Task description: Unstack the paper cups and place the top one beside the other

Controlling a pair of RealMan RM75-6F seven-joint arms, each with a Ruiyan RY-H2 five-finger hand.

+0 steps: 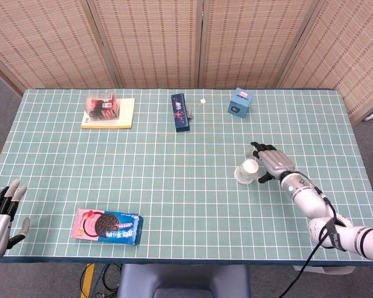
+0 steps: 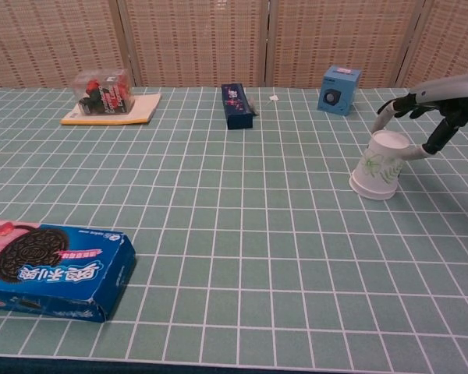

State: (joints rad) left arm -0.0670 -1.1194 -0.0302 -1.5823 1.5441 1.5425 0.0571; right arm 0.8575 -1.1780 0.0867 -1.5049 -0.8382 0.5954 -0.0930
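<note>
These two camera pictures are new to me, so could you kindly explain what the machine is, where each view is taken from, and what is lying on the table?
It is a two-armed robot with five-fingered hands, steered by a person. The head view looks down on the green gridded table; the chest view looks across it from low down. The right hand has its fingers spread around the upturned paper cups, at the cups' upper end, not yet clearly gripping. The left hand waits open at the near table corner. Also lying there: a cookie box, a dark blue box, a small blue box, and a clear snack package on a yellow pad.
</note>
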